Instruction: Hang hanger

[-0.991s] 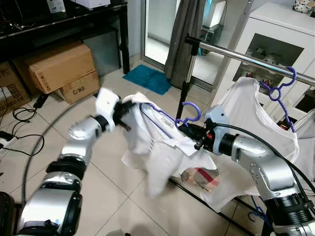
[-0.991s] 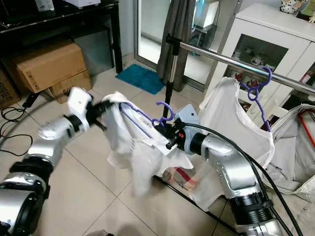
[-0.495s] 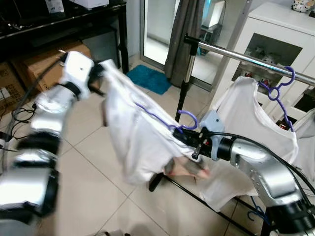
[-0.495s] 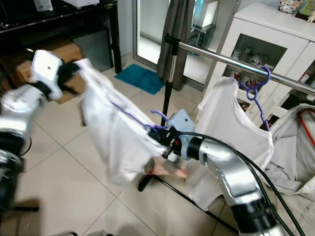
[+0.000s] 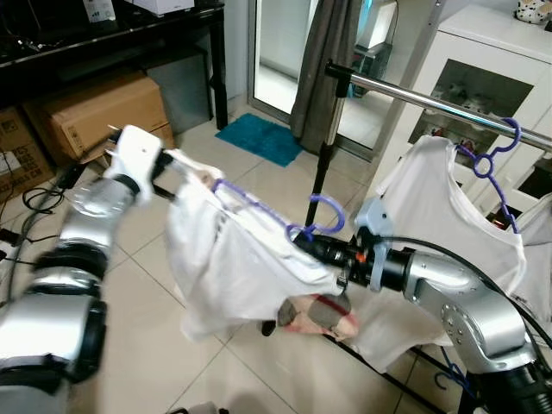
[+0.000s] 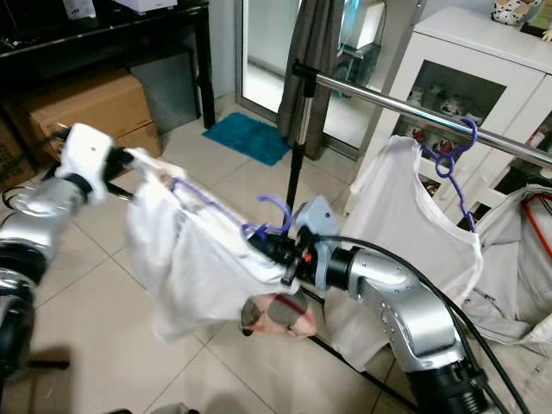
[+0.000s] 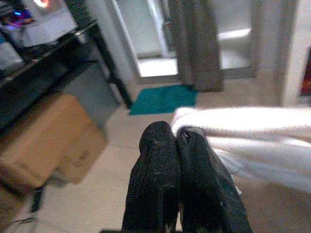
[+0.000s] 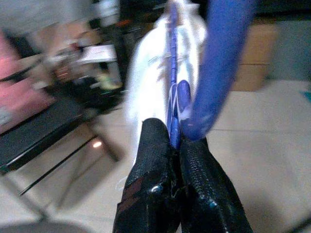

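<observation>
**Hanger with shirt held between both grippers, short of the rail**

Hanger [image 5: 259,207], purple, sits at the centre of the left eye frame with a white shirt [image 5: 233,267] draped over it, its hook [image 5: 323,216] curling up just right of centre. The right gripper [image 5: 312,247] reaches in from the lower right of the frame, and its two black fingers [image 8: 155,160] are pressed together on the hanger just under the hook, as the right wrist view shows. The left gripper [image 5: 177,177] comes in from the left side of the frame at mid height; its fingers [image 7: 155,165] are closed tight against each other with the white cloth at their tips, pinching the shirt's far shoulder. Between the two grippers the shirt hangs slack in a bag-like fold above the tiled floor [image 5: 172,345].

A steel rail [image 5: 431,102] runs across the upper right of the frame on a black post [image 5: 323,164], well apart from the held hanger. A second purple hanger [image 5: 492,159] with a white shirt [image 5: 448,216] hangs on the rail at the right edge. Behind it stands a white cabinet [image 5: 483,52]. In the upper left are cardboard boxes [image 5: 95,116] under a dark table [image 5: 112,39], and a teal mat [image 5: 259,138] lies by the grey curtain [image 5: 323,60] at top centre.
</observation>
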You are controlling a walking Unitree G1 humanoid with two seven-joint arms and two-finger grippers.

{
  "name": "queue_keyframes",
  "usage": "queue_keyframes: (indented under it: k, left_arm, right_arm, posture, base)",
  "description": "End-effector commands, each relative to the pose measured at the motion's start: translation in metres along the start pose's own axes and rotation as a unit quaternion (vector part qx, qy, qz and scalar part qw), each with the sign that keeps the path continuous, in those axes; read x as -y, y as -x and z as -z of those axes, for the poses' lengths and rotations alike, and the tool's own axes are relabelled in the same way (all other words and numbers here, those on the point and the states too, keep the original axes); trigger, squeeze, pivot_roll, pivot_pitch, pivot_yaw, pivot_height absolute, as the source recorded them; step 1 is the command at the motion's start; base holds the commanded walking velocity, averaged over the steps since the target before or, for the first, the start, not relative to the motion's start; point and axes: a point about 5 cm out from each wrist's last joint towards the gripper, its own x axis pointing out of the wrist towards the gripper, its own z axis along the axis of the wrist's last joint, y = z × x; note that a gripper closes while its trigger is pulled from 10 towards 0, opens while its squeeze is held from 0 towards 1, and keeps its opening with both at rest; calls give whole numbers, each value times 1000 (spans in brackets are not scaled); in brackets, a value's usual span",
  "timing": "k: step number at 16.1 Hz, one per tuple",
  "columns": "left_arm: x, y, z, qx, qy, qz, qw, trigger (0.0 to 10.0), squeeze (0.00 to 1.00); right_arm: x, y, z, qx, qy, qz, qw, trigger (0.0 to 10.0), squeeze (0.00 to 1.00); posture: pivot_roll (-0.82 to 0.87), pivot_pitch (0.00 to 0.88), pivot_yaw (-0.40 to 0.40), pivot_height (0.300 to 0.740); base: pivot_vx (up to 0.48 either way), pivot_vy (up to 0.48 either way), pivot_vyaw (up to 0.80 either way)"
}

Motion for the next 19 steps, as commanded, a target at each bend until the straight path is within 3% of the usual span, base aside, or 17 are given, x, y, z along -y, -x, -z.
queue_keyframes:
  k: [1,4,6,10,13,15,17,19]
  left_arm:
    - [18,-3,5,-1,8,32,999,0,0]
    - [65,-6,22,-12,19,109,994,0,0]
    - [86,-6,24,-7,24,146,989,0,0]
    - [89,-6,25,-7,34,140,989,0,0]
    - [60,-3,22,9,60,69,996,0,0]
    - [32,2,22,10,95,7,995,0,0]
    - [-10,12,13,16,86,-48,995,0,0]
    - [-43,15,-14,47,59,-88,993,0,0]
  right_arm:
    - [20,7,-8,16,-6,73,997,0,0]
    - [33,7,-28,89,-41,125,987,0,0]
    - [35,4,-39,130,-65,137,980,0,0]
    - [31,2,-38,128,-66,127,981,0,0]
    - [25,8,-24,98,-63,119,986,0,0]
    - [23,15,-12,65,-45,111,991,0,0]
    - [16,27,5,16,-21,75,997,0,0]
    - [19,30,13,-35,20,69,997,0,0]
  posture:
    - [-160,0,-43,740]
    - [-163,0,-38,740]
    - [-163,0,-37,740]
    - [-166,0,-34,740]
    - [-168,0,-21,740]
    - [-168,0,-15,740]
    - [-166,0,-12,740]
    - [-162,0,-17,740]
  base:
    - [0,0,0]
    - [0,0,0]
    - [0,0,0]
    - [0,0,0]
    - [0,0,0]
    - [0,0,0]
    - [0,0,0]
    - [0,0,0]
